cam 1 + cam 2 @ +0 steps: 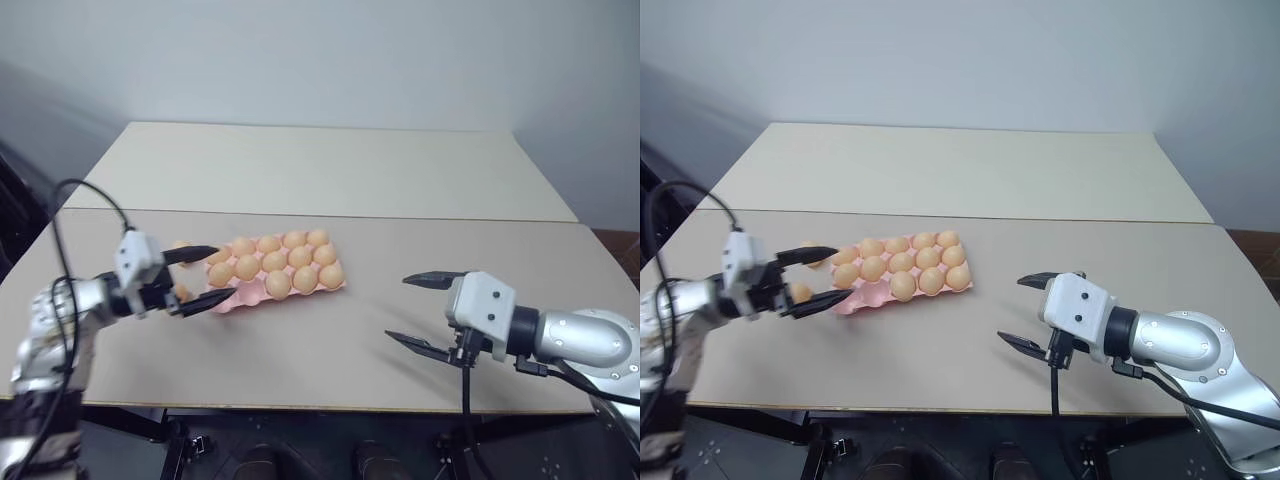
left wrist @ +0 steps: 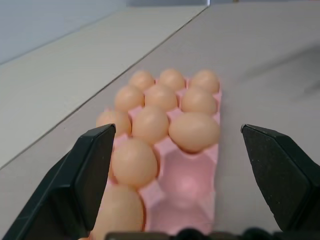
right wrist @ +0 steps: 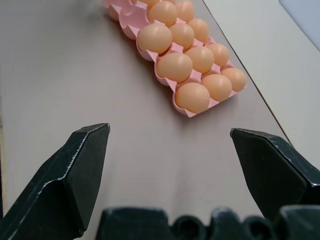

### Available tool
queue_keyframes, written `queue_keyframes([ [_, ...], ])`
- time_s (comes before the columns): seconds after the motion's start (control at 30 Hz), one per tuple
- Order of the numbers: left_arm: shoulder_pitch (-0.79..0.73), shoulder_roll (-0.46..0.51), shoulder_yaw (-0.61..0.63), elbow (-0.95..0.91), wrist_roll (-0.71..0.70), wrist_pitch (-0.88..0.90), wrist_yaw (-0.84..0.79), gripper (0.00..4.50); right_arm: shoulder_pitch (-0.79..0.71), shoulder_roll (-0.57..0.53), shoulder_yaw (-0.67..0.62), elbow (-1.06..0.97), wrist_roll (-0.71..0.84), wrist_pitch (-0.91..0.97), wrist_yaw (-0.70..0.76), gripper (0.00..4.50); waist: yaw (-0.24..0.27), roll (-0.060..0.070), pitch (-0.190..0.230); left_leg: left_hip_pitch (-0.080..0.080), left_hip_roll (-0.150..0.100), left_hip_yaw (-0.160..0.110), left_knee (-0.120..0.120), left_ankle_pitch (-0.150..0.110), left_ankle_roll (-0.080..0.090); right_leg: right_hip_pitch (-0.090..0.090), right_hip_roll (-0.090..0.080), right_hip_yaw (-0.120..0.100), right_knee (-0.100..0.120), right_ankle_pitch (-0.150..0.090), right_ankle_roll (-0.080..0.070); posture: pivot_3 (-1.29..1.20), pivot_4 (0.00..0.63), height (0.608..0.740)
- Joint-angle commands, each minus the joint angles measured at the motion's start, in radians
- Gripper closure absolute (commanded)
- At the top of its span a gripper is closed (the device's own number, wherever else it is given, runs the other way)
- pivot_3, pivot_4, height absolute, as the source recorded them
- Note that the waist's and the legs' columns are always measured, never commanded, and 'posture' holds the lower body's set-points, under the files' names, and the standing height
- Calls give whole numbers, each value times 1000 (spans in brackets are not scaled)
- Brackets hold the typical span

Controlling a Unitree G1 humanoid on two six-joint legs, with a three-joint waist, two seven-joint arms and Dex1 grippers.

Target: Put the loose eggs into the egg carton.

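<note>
Left gripper [image 1: 197, 277]: black fingers spread wide, holding nothing, at the near-empty end of the flat pink moulded egg carton [image 1: 243, 295]. Right gripper [image 1: 422, 312]: also wide open, empty, well apart. Carton rests on the beige table [image 1: 330, 350], most cups holding pale orange-tan oval eggs [image 1: 279, 284]; two loose eggs lie beside it.

Smooth matt eggs [image 1: 278, 283]; pink moulded carton [image 1: 245, 296]; matt beige table [image 1: 330, 170].

Left hand [image 1: 198, 277], right hand [image 1: 425, 312] agape

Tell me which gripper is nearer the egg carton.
Left. The left gripper sits open at the egg carton's near-left end; the right gripper hangs open well off to its right over bare table.
</note>
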Motion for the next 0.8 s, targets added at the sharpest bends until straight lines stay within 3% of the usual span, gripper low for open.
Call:
queue_keyframes([
  [0.03,83,38,92,-126,-61,58,22,137,-22,-4,-31,-5,31,-39,36,0,7,0,0,0,0,0,0,0,0,0,0,0,0,0,0,0,150,740],
  [0.33,423,26,300,-285,-85,115,79,137,-59,-3,-34,39,101,-106,159,0,5,0,0,1,0,1,-1,0,0,1,0,-1,-1,0,0,0,150,740],
  [0.63,481,2,359,-278,-72,114,154,137,-93,-3,-6,87,76,-135,197,0,8,0,0,14,0,1,-3,-1,0,15,0,-1,-5,-1,0,0,150,740],
  [0.8,443,-10,301,-237,-7,102,243,137,-99,-9,7,92,66,-128,191,0,7,0,0,14,0,1,-4,-1,0,15,0,-1,-5,-1,0,0,150,740],
])
